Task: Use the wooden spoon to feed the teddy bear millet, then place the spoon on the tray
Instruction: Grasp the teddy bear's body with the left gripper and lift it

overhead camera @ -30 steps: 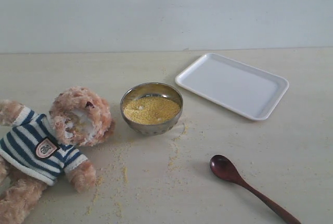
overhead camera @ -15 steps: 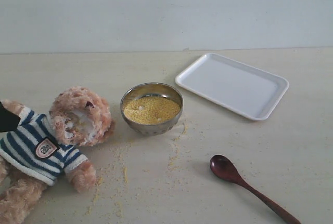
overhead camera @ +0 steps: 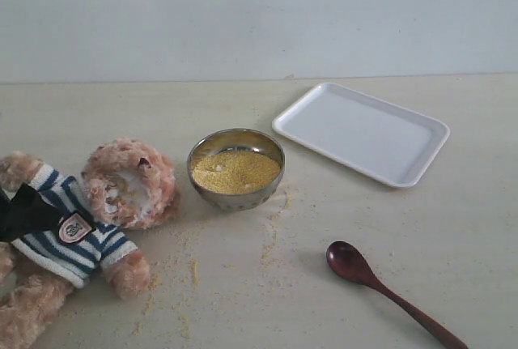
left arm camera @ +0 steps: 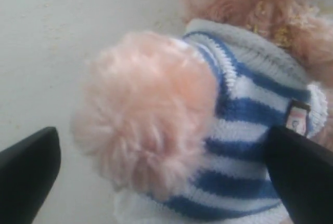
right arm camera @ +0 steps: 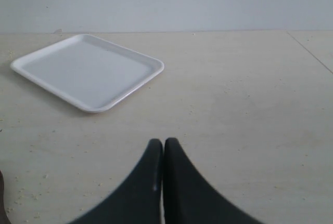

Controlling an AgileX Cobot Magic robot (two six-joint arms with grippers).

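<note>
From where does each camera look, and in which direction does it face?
Exterior: raised, looking across the table; sees teddy bear, millet, tray, wooden spoon, left gripper at the bear.
Left wrist: close over the bear; open fingers at both sides.
Right wrist: low over the table, facing the tray; shut right gripper shows.
Shared: exterior and right wrist both show the tray.

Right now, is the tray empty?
Empty. The tray shows only bare white inside; the spoon lies on the table, apart from it.

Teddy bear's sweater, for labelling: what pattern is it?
Navy-and-white stripes on the fluffy light-brown teddy bear's sweater, clearest in the left wrist view.
</note>
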